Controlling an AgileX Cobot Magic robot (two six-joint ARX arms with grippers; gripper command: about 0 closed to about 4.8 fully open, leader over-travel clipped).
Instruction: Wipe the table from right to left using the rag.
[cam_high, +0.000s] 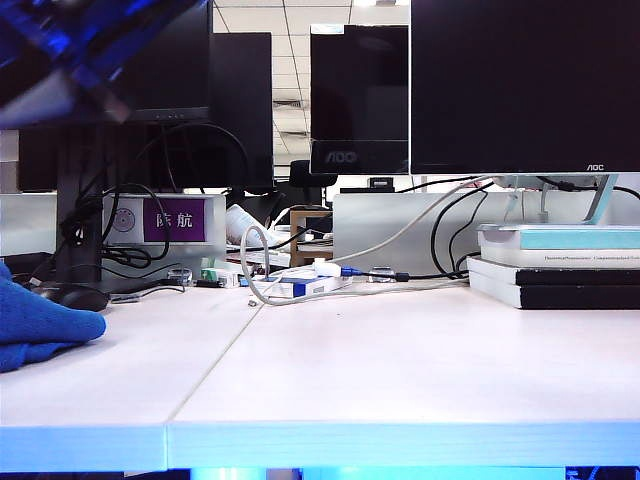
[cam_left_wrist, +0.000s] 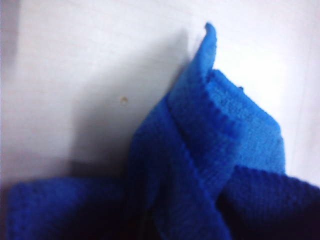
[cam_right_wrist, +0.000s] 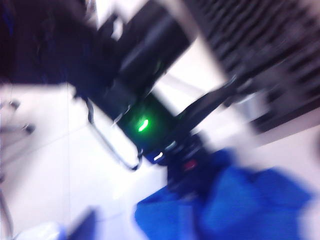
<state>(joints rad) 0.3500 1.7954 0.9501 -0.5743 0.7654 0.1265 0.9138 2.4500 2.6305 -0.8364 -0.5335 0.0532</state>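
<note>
Rag (cam_left_wrist: 210, 165), bunched against our left gripper at the table (cam_high: 400, 370) seam's far-left end, wipe seemingly finished; both grippers' jaws unreadable.

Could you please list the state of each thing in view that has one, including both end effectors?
rag: rumpled, lying on the table at its left end.
table: bare across the middle and front right.
monitors: screens dark.
books: stacked flat, closed.
black mouse: resting behind the rag.
left end effector: over the rag, jaws unseen.
right end effector: not visible; view blurred.
</note>
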